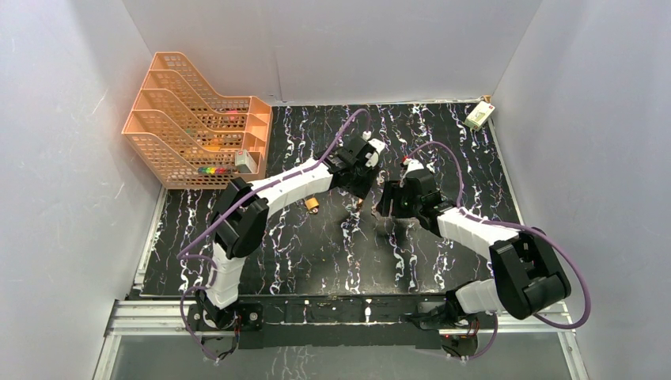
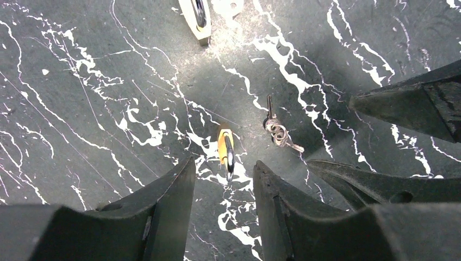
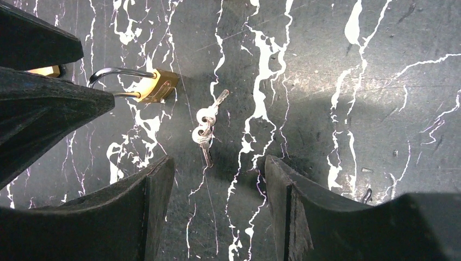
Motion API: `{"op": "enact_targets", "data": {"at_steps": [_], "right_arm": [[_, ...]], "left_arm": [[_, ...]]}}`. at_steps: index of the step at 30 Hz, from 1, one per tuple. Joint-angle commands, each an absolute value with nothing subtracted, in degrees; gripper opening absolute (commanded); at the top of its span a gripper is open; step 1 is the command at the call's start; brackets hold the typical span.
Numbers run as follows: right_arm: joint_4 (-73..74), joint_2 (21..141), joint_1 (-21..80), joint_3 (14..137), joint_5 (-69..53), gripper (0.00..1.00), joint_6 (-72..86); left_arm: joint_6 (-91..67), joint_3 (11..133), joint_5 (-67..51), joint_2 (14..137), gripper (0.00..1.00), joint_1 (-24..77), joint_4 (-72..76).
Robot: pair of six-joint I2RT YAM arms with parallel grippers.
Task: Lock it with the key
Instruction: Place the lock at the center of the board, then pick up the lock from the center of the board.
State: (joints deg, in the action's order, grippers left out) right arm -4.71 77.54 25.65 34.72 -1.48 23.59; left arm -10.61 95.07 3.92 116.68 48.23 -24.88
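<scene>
A brass padlock (image 3: pixel 157 86) lies on the black marble table, its steel shackle (image 3: pixel 117 76) pointing toward my left gripper. In the left wrist view the padlock (image 2: pixel 225 148) shows edge-on, just beyond the fingertips. My left gripper (image 2: pixel 224 163) is open, with the padlock's shackle showing between its fingertips. A small bunch of silver keys (image 3: pixel 205 128) lies loose right of the padlock, also seen as keys (image 2: pixel 278 131) from the left wrist. My right gripper (image 3: pixel 217 160) hangs open just short of the keys, touching nothing. Both grippers meet at mid-table, left gripper (image 1: pixel 360 188) facing right gripper (image 1: pixel 388 202).
A second small brass lock (image 1: pixel 314 204) lies left of the grippers, beside the left forearm. An orange file rack (image 1: pixel 198 119) stands at the back left with small items in it. A white box (image 1: pixel 479 116) sits in the back right corner.
</scene>
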Motion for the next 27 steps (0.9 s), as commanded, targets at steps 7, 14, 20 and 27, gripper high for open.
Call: {"op": "enact_targets", "data": {"at_steps": [7,14,20,27], "right_arm": [[-4.95,74.26,25.32,33.82,-0.67,0.7,21.88],[-4.17,73.48,25.11,34.0,-0.35,0.7,21.09],[-4.83,74.87,24.99,34.48,-2.3,0.71,21.69],[-2.38,65.67,32.28,35.09,7.41,0.68,16.83]], "left_arm": [[-12.11,87.53,-6.37,103.95,0.48,43.34,-19.5],[-19.22,71.51,-6.9,91.85,0.58,31.91,-17.06],[-42.81,66.9,-1.27,95.53,0.98,27.86,-21.68],[-51.4,73.78,14.83,101.54,0.98,29.69,-33.69]]}}
